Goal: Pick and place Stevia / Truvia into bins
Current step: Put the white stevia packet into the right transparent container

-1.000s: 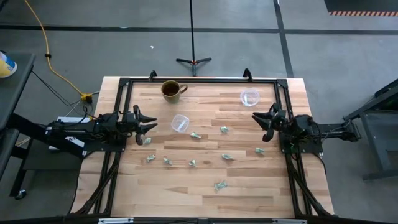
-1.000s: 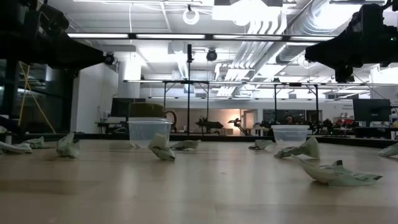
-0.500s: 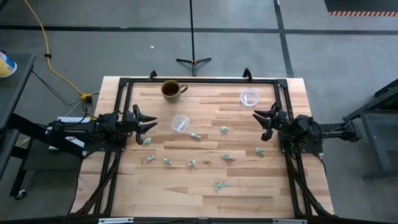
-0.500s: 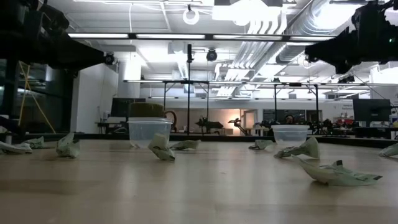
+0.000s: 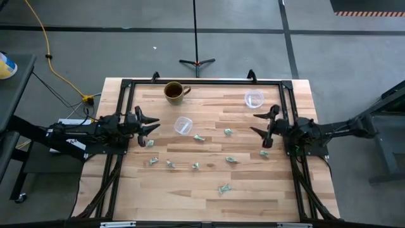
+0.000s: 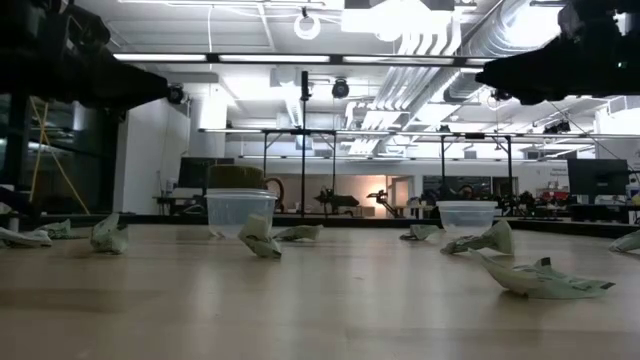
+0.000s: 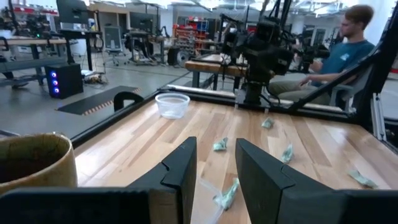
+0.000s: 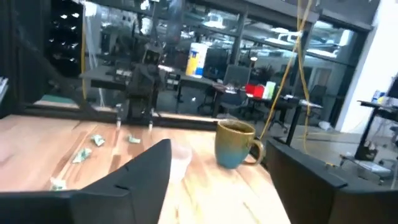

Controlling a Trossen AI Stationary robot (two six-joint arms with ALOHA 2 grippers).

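Several crumpled pale green and white Stevia packets lie loose on the wooden table, among them one (image 5: 199, 138) mid-table, one (image 5: 264, 152) near my right gripper and one (image 5: 151, 143) near my left gripper. Two clear plastic bins stand upright: one (image 5: 183, 125) just right of my left gripper, one (image 5: 254, 99) at the far right. My left gripper (image 5: 157, 125) hovers at the table's left side, open, with nothing between its fingers (image 7: 180, 174). My right gripper (image 5: 253, 123) hovers at the right side, open wide and holding nothing.
A brown mug (image 5: 174, 92) stands at the far edge, left of centre. A black metal frame (image 5: 202, 81) runs round the table's edges. In the left wrist view a person (image 7: 339, 43) sits beyond the table's right side. The table's near part holds one packet (image 5: 224, 188).
My right gripper has opened wide, its fingers spreading apart. It has tipped up toward level and reached a little toward the table's left. The packets and bins lie as before.
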